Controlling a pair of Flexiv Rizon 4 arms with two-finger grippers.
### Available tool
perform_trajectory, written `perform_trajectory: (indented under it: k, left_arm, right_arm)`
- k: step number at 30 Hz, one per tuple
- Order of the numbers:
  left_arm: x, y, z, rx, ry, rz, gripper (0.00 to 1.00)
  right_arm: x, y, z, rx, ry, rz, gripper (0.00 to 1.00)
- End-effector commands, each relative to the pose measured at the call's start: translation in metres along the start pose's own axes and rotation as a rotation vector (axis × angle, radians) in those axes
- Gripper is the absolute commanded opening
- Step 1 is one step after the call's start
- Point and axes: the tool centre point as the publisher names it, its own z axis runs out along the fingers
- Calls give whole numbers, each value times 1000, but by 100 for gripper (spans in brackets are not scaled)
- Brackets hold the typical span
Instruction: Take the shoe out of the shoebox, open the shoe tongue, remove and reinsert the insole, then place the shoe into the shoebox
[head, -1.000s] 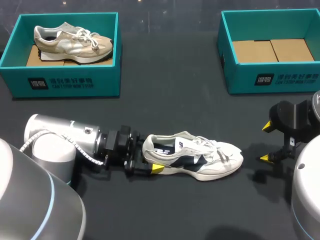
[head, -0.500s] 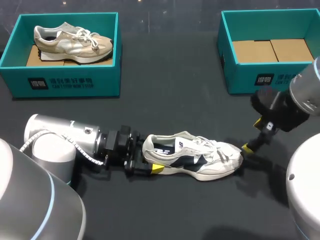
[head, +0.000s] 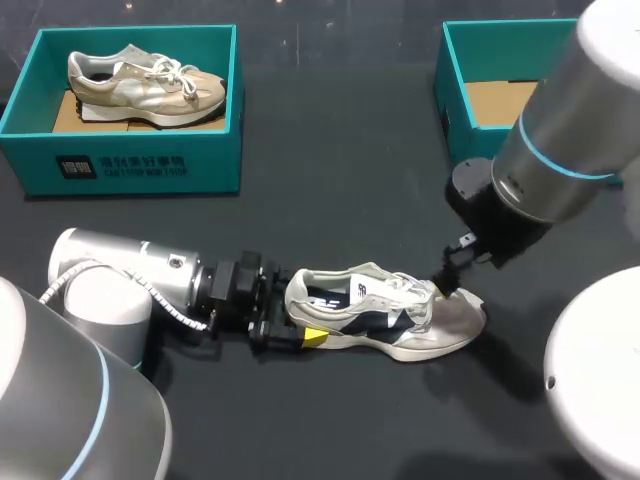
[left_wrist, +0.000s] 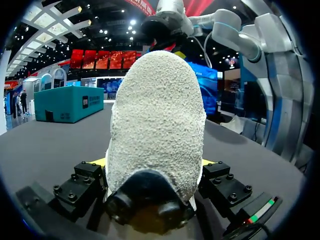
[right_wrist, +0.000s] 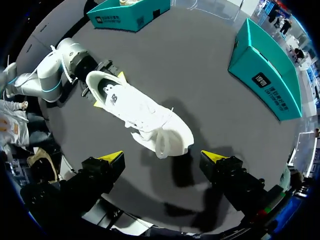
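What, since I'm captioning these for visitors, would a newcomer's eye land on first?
The white-and-navy sneaker lying mid-table, its heel clamped in the left gripper. The right gripper hangs open above its toe. Behind, a beige sneaker sits in the left teal shoebox.

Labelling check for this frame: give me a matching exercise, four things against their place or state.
Things:
1. white shoe
2. beige shoe
3. right shoebox
4. right end effector

Places or states:
A. inside the left shoebox
B. open, over the white shoe's toe end
C. on the table, heel clamped by the left end effector
D. partly covered by the right arm in the head view

Pairs: 1-C, 2-A, 3-D, 4-B
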Motion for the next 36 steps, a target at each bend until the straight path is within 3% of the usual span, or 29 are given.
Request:
perform_trajectory:
  k: [1, 5, 11, 15, 18, 19, 28, 30, 31, 33, 36]
  left_arm:
    - [1, 2, 3, -3, 2, -1, 0]
    - [1, 2, 3, -3, 2, -1, 0]
    - [1, 2, 3, -3, 2, -1, 0]
    - [1, 2, 3, -3, 2, -1, 0]
    - [1, 2, 3, -3, 2, -1, 0]
    - [1, 2, 3, -3, 2, -1, 0]
    - [1, 2, 3, -3, 2, -1, 0]
    - [1, 2, 3, -3, 2, -1, 0]
    - [1, 2, 3, -3, 2, -1, 0]
    - [1, 2, 3, -3, 2, -1, 0]
    - [1, 2, 3, -3, 2, -1, 0]
  right_arm:
    - [6, 4, -1, 92, -195, 177, 100]
    - [37, 7, -10, 190, -318, 366, 100]
    - [71, 24, 2, 251, -403, 425, 100]
    - [86, 35, 10, 251, -412, 456, 100]
    - [98, 34, 15, 248, -421, 615, 100]
    - [101, 28, 14, 243, -429, 669, 100]
    - [101, 28, 14, 243, -429, 669, 100]
    - [108, 34, 9, 193, -493, 677, 100]
    - [110, 38, 10, 218, -518, 680, 100]
    - [114, 45, 13, 177, -544, 669, 100]
    - [116, 56, 20, 178, -560, 672, 100]
